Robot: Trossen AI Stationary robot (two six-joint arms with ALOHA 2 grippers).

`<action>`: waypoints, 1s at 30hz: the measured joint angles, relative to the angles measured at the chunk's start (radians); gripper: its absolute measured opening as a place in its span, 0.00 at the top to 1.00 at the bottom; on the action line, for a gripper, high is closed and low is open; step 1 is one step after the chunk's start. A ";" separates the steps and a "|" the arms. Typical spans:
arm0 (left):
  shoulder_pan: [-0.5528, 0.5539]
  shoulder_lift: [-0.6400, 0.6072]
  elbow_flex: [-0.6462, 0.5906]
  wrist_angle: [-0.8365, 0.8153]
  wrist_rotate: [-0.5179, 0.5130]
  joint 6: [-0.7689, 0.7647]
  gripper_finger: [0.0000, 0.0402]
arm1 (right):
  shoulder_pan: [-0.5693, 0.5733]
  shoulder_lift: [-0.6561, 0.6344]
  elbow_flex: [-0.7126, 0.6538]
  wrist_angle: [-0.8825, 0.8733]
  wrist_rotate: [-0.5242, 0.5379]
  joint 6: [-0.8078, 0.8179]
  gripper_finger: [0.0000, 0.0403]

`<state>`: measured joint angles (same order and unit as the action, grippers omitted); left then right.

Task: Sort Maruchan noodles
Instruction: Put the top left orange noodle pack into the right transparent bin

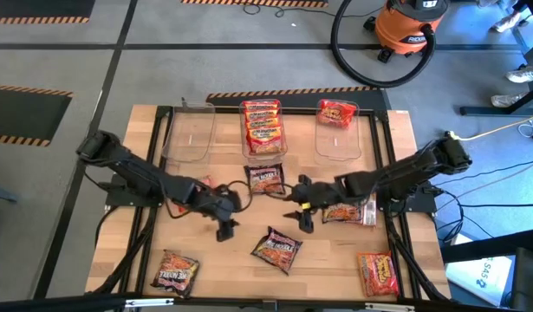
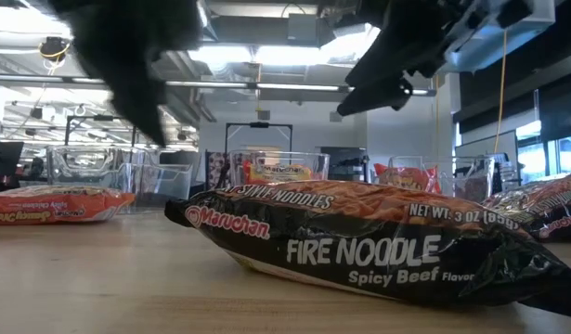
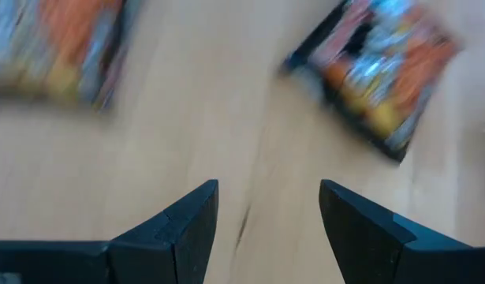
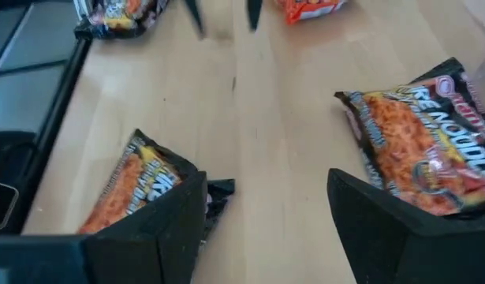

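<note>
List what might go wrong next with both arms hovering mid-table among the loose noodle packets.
1. The left end effector and right end effector hang open and close together; reaching for the dark packet between them, the arms might collide.
2. The middle tub already holds a stack of packets; another could slide off.
3. The packet under the right arm could get dragged.

I see glossy, crinkled plastic noodle packets (image 2: 359,243) on a smooth pale wood tabletop (image 1: 335,260), beside clear plastic tubs (image 1: 190,132).
</note>
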<state>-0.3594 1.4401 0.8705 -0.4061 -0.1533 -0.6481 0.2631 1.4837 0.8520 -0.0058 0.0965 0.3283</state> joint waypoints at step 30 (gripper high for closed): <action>0.121 -0.161 -0.213 -0.473 -0.080 -0.689 0.47 | 0.117 0.137 -0.014 0.086 0.147 0.035 0.40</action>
<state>-0.2379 1.2787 0.6580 -0.8787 -0.2330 -1.3369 0.3803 1.6207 0.8375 0.0799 0.2432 0.3632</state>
